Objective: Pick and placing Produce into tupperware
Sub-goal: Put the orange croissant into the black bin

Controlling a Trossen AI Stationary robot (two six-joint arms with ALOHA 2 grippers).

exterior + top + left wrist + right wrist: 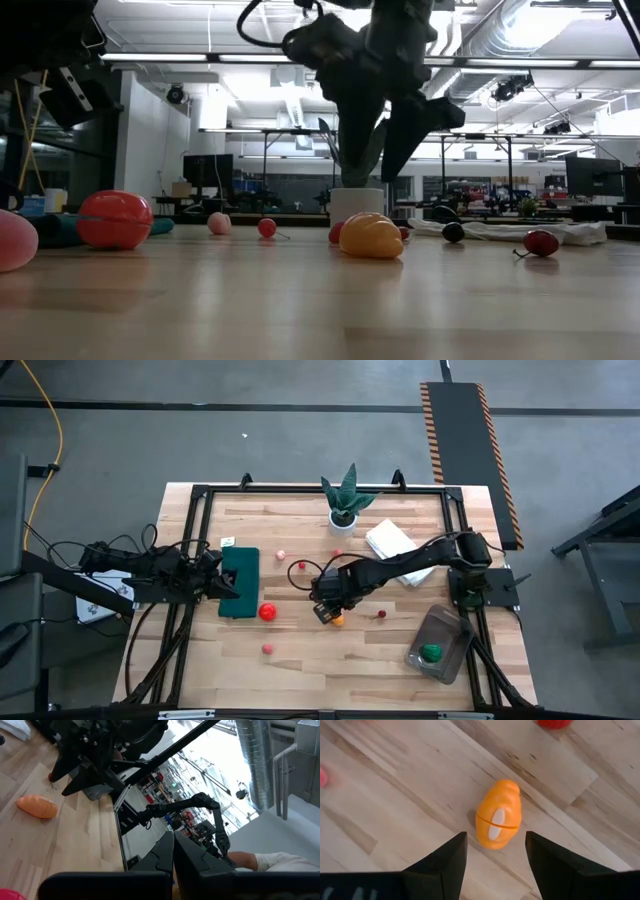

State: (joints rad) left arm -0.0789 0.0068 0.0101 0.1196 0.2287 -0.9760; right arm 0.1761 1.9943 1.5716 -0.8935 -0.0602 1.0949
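Hovering above orange produce piece [498,814] at table [300,660] centre: right gripper [496,851], jaws part-open, holding nothing, straddling fruit without contact. Left gripper [226,584] waits over green mat [240,582], jaws fully closed, empty. Tupperware [440,643] sits near right front corner, green piece [431,652] inside.

A robotics lab: exposed ducts [520,40] and strip lights [190,57] at the frame's top, monitors [207,172] on benches mid-left, my own right arm [200,807] at centre in front.
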